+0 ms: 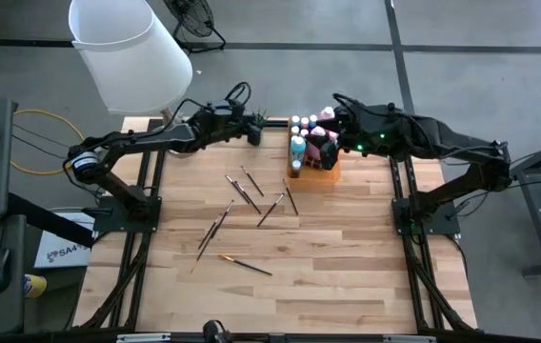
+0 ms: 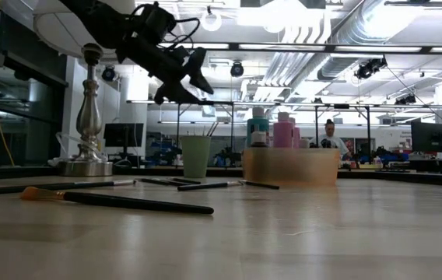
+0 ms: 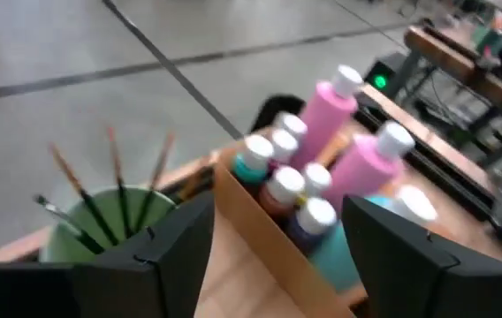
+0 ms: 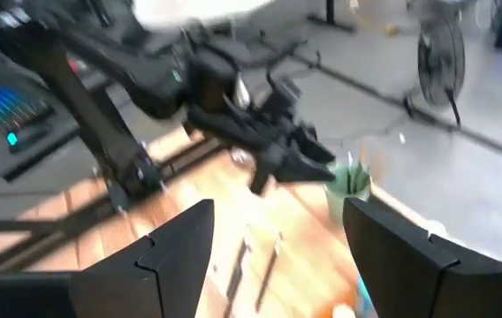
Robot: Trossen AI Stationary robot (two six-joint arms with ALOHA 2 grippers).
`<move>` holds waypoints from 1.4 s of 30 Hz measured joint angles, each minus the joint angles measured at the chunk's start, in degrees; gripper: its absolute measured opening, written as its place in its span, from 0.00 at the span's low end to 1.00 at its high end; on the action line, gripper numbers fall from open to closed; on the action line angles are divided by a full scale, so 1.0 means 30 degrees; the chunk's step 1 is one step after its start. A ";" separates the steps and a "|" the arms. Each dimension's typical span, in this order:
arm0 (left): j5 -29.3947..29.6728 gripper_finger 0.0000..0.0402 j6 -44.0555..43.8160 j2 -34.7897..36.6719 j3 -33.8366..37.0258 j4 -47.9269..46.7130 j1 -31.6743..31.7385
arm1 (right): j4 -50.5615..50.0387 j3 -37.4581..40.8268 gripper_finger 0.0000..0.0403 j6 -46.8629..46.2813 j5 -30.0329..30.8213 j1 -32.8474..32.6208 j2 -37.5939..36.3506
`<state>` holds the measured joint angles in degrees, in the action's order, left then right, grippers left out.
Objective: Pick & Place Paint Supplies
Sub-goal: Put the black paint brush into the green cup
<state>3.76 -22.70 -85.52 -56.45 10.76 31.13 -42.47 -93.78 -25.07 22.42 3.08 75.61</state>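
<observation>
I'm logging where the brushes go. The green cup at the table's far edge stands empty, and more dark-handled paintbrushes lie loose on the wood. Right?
Not quite. The green cup is not empty: the left wrist view shows several thin dark-handled paintbrushes standing in it. The rest holds: in the high view, more paintbrushes lie loose on the wooden table.

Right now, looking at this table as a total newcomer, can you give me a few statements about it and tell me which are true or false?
1. Several paintbrushes lie loose on the table. True.
2. The green cup is empty. False: brushes stand in it.
3. The left gripper grips a brush. False: its fingers are open and empty, above the cup.
4. Paint bottles stand in the wooden box. True.
5. The right gripper hovers over the box. True.
</observation>
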 joint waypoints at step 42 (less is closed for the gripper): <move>-0.7660 0.08 0.4300 0.8356 -0.0007 -0.8260 -0.2264 | -0.7167 0.0029 0.61 -1.3075 -0.8148 -0.0646 1.4369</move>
<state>-19.22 -9.80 -60.45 -56.47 -14.02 24.34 -63.97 -93.69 -64.29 -2.03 1.14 118.72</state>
